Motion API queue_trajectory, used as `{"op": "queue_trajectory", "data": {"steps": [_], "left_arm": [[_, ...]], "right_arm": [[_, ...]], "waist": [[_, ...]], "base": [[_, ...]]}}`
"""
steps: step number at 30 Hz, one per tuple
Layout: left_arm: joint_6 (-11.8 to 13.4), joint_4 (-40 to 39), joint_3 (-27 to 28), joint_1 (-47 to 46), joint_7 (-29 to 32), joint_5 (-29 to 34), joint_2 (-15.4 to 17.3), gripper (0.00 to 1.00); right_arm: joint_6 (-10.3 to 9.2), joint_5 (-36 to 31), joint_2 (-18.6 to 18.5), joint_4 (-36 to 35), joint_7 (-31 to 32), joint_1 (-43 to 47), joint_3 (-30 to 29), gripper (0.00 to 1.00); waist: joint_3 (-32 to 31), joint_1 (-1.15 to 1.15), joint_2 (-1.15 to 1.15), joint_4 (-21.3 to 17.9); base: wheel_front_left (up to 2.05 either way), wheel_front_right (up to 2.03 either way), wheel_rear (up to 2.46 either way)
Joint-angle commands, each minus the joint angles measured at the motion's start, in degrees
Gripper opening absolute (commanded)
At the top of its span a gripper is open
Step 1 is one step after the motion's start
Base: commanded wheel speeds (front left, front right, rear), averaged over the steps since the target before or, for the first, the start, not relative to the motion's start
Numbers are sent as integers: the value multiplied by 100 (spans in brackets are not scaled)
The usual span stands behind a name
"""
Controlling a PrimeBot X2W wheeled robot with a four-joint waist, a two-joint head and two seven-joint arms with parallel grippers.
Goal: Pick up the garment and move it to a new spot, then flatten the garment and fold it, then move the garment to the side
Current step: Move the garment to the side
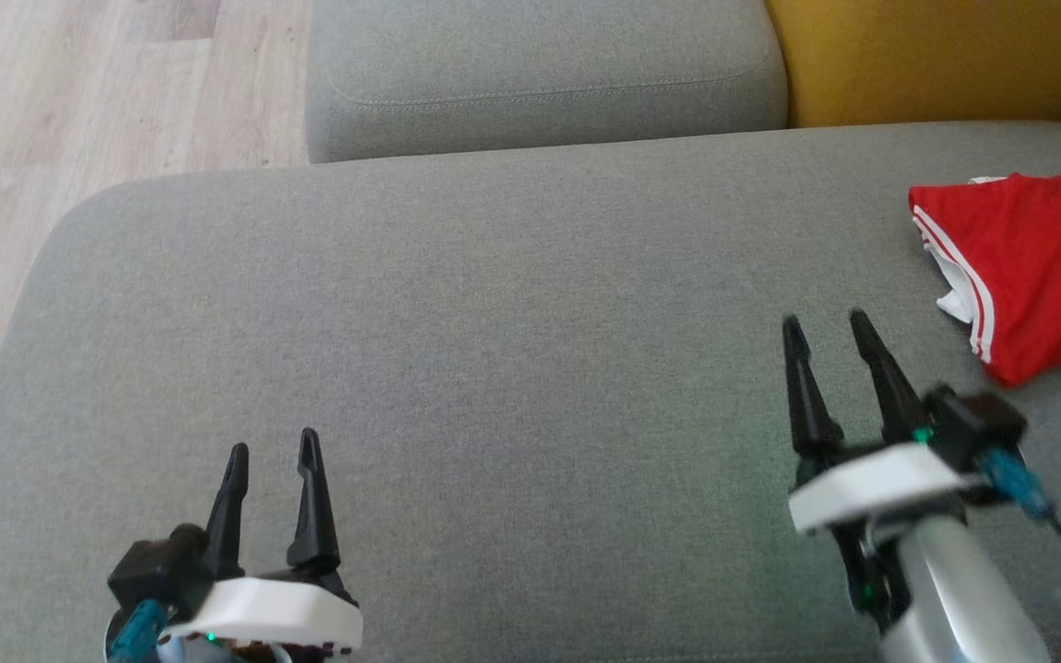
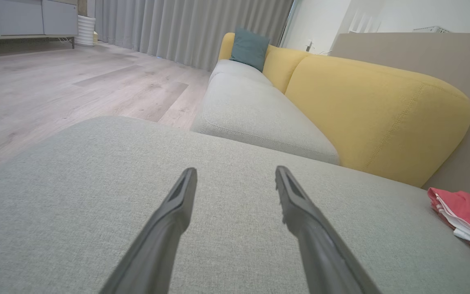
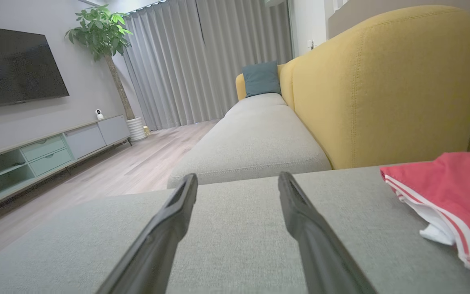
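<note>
On the seat's right edge: a red fabric garment (image 1: 1028,267) with white stripes and a white inner layer lies folded on the wide grey woven seat cushion (image 1: 494,322), running past the right border of the head view.
Garment from the wrists: it sits at the far right of the left wrist view (image 2: 463,216) and at the right of the right wrist view (image 3: 451,192), resting on the cushion near the rounded yellow upholstered backrest (image 3: 382,81).
Left gripper: low at the left of the head view (image 1: 273,443), over bare cushion and well apart from the garment. Its two dark fingers stand spread, and the left wrist view (image 2: 236,170) shows only grey fabric in the gap.
Right gripper: at the lower right of the head view (image 1: 823,319), near the garment's lower left corner but apart from it. Its fingers are spread and hold nothing. In the right wrist view (image 3: 238,176) the cushion shows between them.
Backrest: the yellow upholstery fills the upper right corner of the head view (image 1: 936,55), behind the garment.
Second cushion: another grey seat cushion (image 1: 540,83) butts against the far edge of the wide one.
Floor: pale wood planks (image 1: 79,110) lie to the left of both cushions.
Far end of sofa: a teal square pillow (image 3: 261,78) leans against the backrest.
Room: grey pleated curtains (image 3: 202,61), a leafy potted plant (image 3: 100,28), a dark flat screen (image 3: 14,65) and a long low sideboard (image 3: 47,149) line the walls.
</note>
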Motion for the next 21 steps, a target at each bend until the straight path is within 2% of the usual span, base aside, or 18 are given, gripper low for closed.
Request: {"op": "queue_trajectory", "data": {"steps": [1, 8, 21], "left_arm": [[5, -195, 221, -99, -45, 17, -14, 100], [-39, 3, 180, -6, -45, 66, -14, 100], [-72, 115, 145, 56, -45, 225, -14, 100]], "right_arm": [[37, 41, 48, -471, -32, 149, 56, 100], [37, 79, 48, -1158, 44, 902, 45, 100], [37, 28, 49, -1374, 185, 1153, 55, 100]], "waist": [[-2, 0, 0, 4], [3, 0, 0, -8], [-41, 0, 0, 45]], "base": [[0, 0, 0], [0, 0, 0], [0, 0, 0]]}}
